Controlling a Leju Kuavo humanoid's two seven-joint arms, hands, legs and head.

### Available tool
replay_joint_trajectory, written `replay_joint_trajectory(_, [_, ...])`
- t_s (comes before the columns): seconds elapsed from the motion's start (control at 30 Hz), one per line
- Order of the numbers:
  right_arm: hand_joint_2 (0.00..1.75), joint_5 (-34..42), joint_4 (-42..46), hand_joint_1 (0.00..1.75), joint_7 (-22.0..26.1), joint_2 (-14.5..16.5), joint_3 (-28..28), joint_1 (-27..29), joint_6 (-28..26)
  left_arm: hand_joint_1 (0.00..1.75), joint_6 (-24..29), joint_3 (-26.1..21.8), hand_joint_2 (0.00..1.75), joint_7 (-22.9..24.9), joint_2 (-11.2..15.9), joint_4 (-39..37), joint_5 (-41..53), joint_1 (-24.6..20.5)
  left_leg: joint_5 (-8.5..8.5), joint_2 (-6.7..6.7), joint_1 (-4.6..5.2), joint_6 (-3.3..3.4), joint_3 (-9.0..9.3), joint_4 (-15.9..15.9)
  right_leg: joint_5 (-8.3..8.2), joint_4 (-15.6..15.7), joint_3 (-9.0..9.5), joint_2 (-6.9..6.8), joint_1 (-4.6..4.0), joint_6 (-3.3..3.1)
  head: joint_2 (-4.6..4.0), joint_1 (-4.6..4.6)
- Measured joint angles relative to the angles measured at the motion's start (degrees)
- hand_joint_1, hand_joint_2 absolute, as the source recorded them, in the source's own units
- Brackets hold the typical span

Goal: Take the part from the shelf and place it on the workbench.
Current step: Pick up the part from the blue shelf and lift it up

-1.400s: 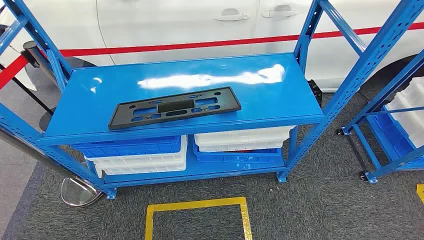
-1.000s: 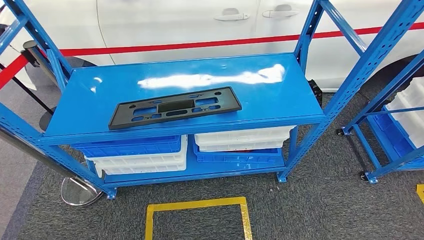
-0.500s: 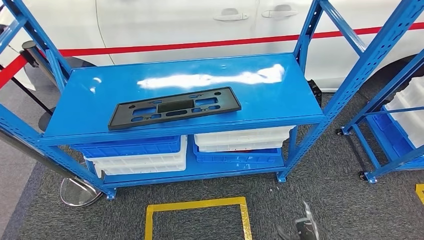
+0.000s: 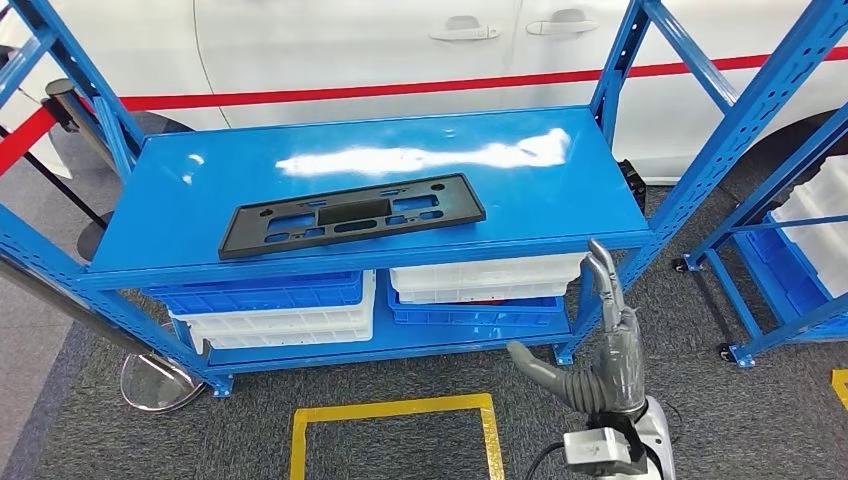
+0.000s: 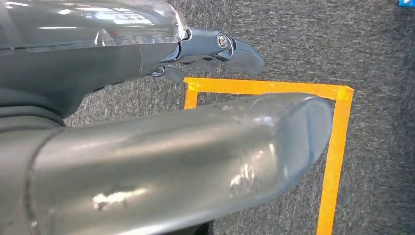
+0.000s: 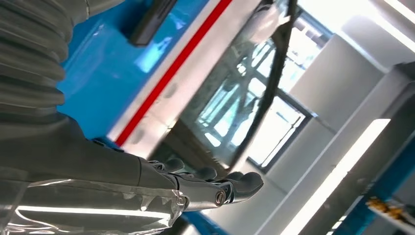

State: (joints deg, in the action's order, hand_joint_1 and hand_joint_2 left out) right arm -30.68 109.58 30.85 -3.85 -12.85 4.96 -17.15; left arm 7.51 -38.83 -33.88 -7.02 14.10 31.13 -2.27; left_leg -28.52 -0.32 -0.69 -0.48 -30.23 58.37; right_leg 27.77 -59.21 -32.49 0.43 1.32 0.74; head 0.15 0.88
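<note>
A flat black plastic part (image 4: pixel 351 214) with several cut-outs lies on the blue top shelf (image 4: pixel 500 190), toward its front left; its end (image 6: pixel 149 20) also shows in the right wrist view. My right hand (image 4: pixel 600 350) is raised in front of the rack's right side, above shelf level, fingers straight and apart, thumb out, holding nothing. It is well to the right of the part and not touching it. My left hand (image 5: pixel 161 142) hangs over the grey carpet, fingers extended, nothing in it.
Blue and white bins (image 4: pixel 280 305) fill the lower shelf. A yellow taped square (image 4: pixel 395 425) marks the carpet in front. A white car (image 4: pixel 400 50) with a red stripe stands behind the rack. A second blue rack (image 4: pixel 800 250) is at right, a stanchion base (image 4: pixel 155 385) at left.
My right hand has risen from the bottom edge of the head view to above shelf level. The part and rack have not moved.
</note>
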Motion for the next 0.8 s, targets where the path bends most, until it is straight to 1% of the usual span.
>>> replay_joint_trajectory(0.07, [1.75,-0.6,1.7,0.0,-1.8,-1.1,-2.6,-0.2,0.3,0.0,0.1,-0.1,0.0,0.2,0.0,0.0,0.3,0.0,-0.03,0.0,0.03,0.04,-0.05,0.1,-0.03,0.1,0.02,-0.01,0.1,0.04,0.0,-0.01])
replay_joint_trajectory(0.17, [1.75,1.1,2.3,0.0,-7.4,-2.3,-6.1,-0.7,3.3,0.0,0.0,-0.4,0.0,0.2,0.0,0.0,0.7,0.0,-0.06,0.0,0.07,0.1,-0.09,0.1,-0.1,0.1,0.03,-0.01,0.31,0.14,0.0,-0.01])
replay_joint_trajectory(0.23, [0.87,3.6,1.9,0.0,-11.6,-2.6,-8.1,-1.0,6.2,0.0,-0.3,-0.7,0.0,0.1,0.0,0.0,1.0,0.0,-0.09,-0.01,0.11,0.17,-0.14,0.2,-0.14,0.1,0.02,-0.02,0.37,0.21,0.0,-0.02])
replay_joint_trajectory(0.3, [0.87,5.2,0.9,0.0,-15.0,-3.0,-9.7,-1.4,8.5,0.0,-0.7,-1.1,0.0,0.1,0.0,0.0,1.5,0.0,-0.15,-0.01,0.15,0.32,-0.22,0.4,-0.19,0.1,0.01,-0.03,0.42,0.33,0.0,-0.03])
replay_joint_trajectory(0.37, [1.75,4.5,-0.5,0.0,-17.1,-3.3,-10.9,-1.8,9.0,0.0,-1.0,-1.3,0.0,0.1,0.0,0.0,2.0,0.0,-0.21,-0.02,0.2,0.57,-0.37,0.7,-0.25,0.2,0.01,-0.04,0.48,0.53,0.0,-0.02])
replay_joint_trajectory(0.43, [1.75,-1.1,-1.9,0.0,-18.3,-3.4,-11.9,-2.1,6.5,0.0,-1.0,-1.4,0.0,0.1,0.0,0.0,2.6,0.0,-0.12,-0.03,0.26,0.95,-0.49,0.6,-0.43,0.4,0.06,-0.04,0.5,0.9,0.01,-0.03])
replay_joint_trajectory(0.5, [1.75,-11.6,-3.1,0.0,-20.0,-3.3,-13.1,-2.7,1.5,0.0,-0.8,-1.5,0.0,0.1,-0.1,0.0,3.3,-0.1,0.56,0.06,-0.15,1.62,-0.02,-0.4,-0.27,0.4,0.1,-0.11,0.43,1.27,0.01,0.01])
replay_joint_trajectory(0.53, [1.75,-17.7,-3.8,0.0,-21.1,-3.2,-13.7,-3.0,-1.1,0.0,-0.8,-1.5,0.0,0.2,-0.2,0.0,3.6,-0.1,0.95,0.15,-0.37,1.97,0.26,-1.0,0.46,-0.5,-0.33,-0.16,0.35,1.38,0.01,0.08])
replay_joint_trajectory(0.57, [1.75,-23.4,-4.6,0.0,-22.3,-3.2,-14.2,-3.4,-3.3,0.0,-0.7,-1.5,0.0,0.2,-0.2,0.0,4.0,-0.2,1.25,0.24,-0.57,2.22,0.48,-1.4,1.79,-2.7,-1.36,-0.21,0.32,1.44,0.0,0.14])
replay_joint_trajectory(0.63, [1.75,-33.6,-6.5,0.0,-24.5,-2.9,-15.3,-3.8,-7.2,0.0,-0.5,-1.5,0.0,0.4,-0.3,0.0,4.7,-0.2,1.38,0.34,-0.52,2.36,0.43,-1.6,4.99,-9.7,-4.88,-0.25,0.33,1.64,0.0,0.19])
replay_joint_trajectory(0.67, [1.75,-38.1,-7.7,0.0,-25.4,-2.7,-15.9,-4.1,-9.1,0.0,-0.4,-1.5,0.0,0.6,-0.3,0.0,5.2,-0.2,1.35,0.33,-0.51,2.33,0.41,-1.5,5.79,-12.7,-6.45,-0.26,0.39,1.77,0.0,0.17])
replay_joint_trajectory(0.7, [1.75,-42.8,-9.3,0.0,-26.4,-2.4,-16.5,-4.4,-11.4,0.0,-0.3,-1.5,0.0,0.8,-0.3,0.0,5.7,-0.3,1.29,0.3,-0.52,2.24,0.47,-1.5,5.44,-13.8,-7.21,-0.27,0.46,1.87,0.01,0.17])
replay_joint_trajectory(0.73, [1.75,-47.2,-11.1,0.0,-27.3,-2.0,-17.1,-4.9,-13.6,0.0,-0.2,-1.5,0.0,1.0,-0.3,0.0,6.2,-0.4,1.17,0.26,-0.58,2.06,0.58,-1.4,3.94,-12.7,-6.84,-0.29,0.53,1.91,0.01,0.19])
replay_joint_trajectory(0.77, [1.75,-51.0,-13.0,0.0,-28.2,-1.5,-17.7,-5.5,-15.5,0.0,-0.1,-1.4,0.0,1.2,-0.4,0.0,6.7,-0.5,0.98,0.19,-0.67,1.78,0.74,-1.3,1.71,-9.6,-5.52,-0.33,0.61,1.91,0.01,0.19])
replay_joint_trajectory(0.8, [1.75,-54.1,-15.1,0.0,-29.3,-1.0,-18.4,-6.2,-17.2,0.0,-0.1,-1.4,0.0,1.4,-0.4,0.0,7.1,-0.7,0.73,0.14,-0.75,1.41,0.85,-1.2,-0.06,-5.9,-3.84,-0.35,0.65,1.84,0.01,0.18])
